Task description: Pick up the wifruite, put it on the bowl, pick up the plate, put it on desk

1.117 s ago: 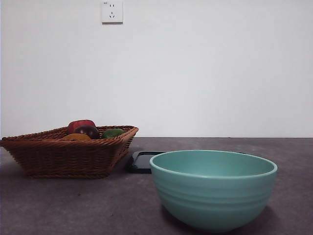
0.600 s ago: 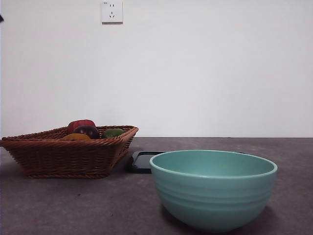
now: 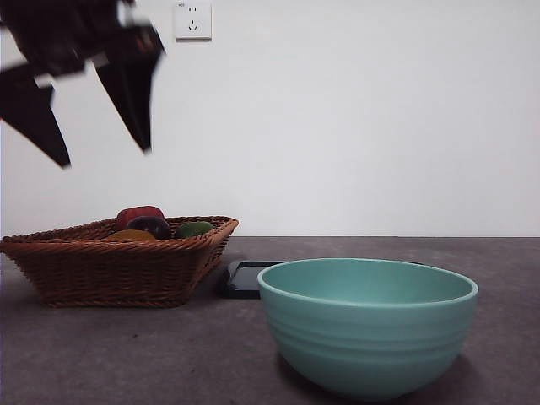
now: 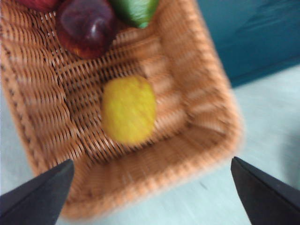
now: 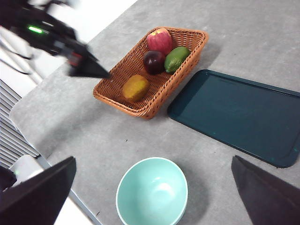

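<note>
wifruite [image 5: 136, 87]: oval, orange-yellow, dull skin; lies alone on the woven floor at the basket's near end, apart from the other fruit; blurred in left wrist view [image 4: 128, 109]
basket [image 5: 191, 56]: brown wicker, rectangular, sloped sides, tight weave; sits on desk beside the tray
dark red fruit [image 5: 153, 61]: round, glossy, mid-basket, touching the green fruit
green fruit [image 5: 176, 58]: elongated, smooth, beside the dark red one
red apple [image 5: 159, 40]: red with yellow patch, at the basket's far end
bowl [image 3: 368, 325]: pale teal ceramic, wide and deep, faint ridges outside, empty inside; stands on desk, well apart from basket
tray [image 5: 239, 114]: flat dark teal rectangle, rounded corners, raised lip; between basket and bowl in front view, mostly hidden by bowl
desk [image 5: 253, 42]: matte grey, mottled
left gripper [image 3: 105, 156]: black pointed jaws spread wide, nothing held, hangs above the basket over the wifruite
right gripper [image 5: 154, 197]: jaws wide apart, nothing between them, high over the bowl
wall socket [image 3: 192, 18]: white, on plain white wall
</note>
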Controlling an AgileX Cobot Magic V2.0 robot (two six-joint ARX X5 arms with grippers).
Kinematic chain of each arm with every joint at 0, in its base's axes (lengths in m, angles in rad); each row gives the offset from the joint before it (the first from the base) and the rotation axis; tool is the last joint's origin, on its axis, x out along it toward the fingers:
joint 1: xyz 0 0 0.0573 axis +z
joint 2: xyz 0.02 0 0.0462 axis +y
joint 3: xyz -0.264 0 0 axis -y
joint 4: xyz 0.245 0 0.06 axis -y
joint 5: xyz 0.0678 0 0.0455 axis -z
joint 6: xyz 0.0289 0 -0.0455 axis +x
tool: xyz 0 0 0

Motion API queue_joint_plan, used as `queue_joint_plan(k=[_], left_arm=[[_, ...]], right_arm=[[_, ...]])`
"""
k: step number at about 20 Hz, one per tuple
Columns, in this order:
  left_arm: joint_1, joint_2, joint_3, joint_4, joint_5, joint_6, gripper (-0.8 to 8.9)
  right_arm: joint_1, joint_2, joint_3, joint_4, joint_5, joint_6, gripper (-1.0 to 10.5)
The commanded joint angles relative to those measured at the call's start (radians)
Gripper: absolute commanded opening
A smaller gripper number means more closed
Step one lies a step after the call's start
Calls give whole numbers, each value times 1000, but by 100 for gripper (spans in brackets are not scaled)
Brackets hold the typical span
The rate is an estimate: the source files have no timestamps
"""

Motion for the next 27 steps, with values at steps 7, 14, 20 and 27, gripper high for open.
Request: queue_joint_plan(k=[7,14,20,27], left_arm=[[-17,231,26,160,-86,5,622],[-17,317,26,182,-85,5,622],[-11,325,26,172,-85,0,488],[-7,325,26,176,-85,-1,272]], right_arm=[[6,3,19,9,-2,-6,704],[6,3,19,9,-2,-6,704],[6,3,19,8,-2,-6,704],[6,3,19,8,-2,-6,704]])
